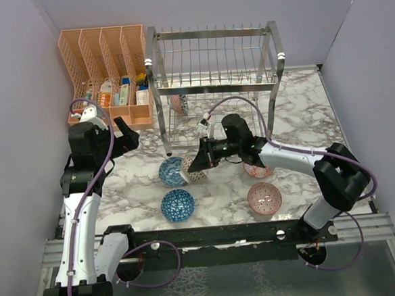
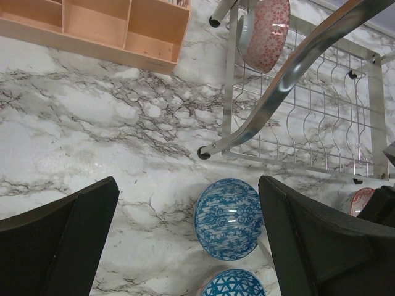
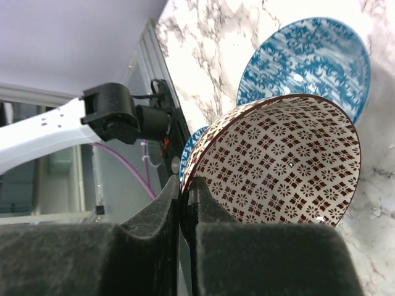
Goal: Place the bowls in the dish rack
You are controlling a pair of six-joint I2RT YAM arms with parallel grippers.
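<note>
Marble tabletop (image 1: 302, 100), pale walls (image 1: 16, 79).
Right claw (image 3: 188, 197) pinches brown bowl (image 3: 278, 160) rim; blue bowl (image 3: 308, 55) just beyond; left claw (image 2: 188, 203) wide.

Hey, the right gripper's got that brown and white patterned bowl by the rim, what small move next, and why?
Probably lift it straight up a little. The right gripper is shut on the rim of the brown-and-white patterned ceramic bowl, tilted beside a blue patterned bowl; clearing that first seems safest before swinging toward the shiny metal wire dish rack.
</note>
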